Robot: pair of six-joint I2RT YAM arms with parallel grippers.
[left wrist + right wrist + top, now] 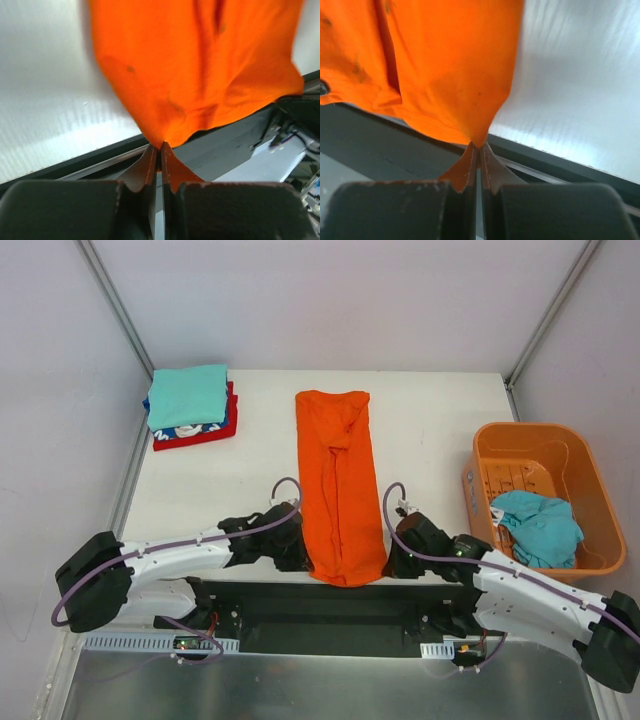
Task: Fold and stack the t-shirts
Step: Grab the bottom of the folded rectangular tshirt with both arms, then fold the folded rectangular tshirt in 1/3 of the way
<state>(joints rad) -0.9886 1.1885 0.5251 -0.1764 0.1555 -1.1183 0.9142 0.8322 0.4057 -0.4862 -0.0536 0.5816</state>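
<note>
Top external view: orange t-shirt lies lengthwise on the worktop left of the basket, left gripper and right gripper each pinching a near corner, probably just hem, so raise both evenly, keeping cloth taut.

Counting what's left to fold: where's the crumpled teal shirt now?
In the top view, the crumpled teal shirt lies inside the orange basket at the right edge of the table.

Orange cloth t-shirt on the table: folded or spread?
Partly folded: orange cloth t-shirt lies as a long narrow strip, sides folded in, ends not yet brought together.
</note>
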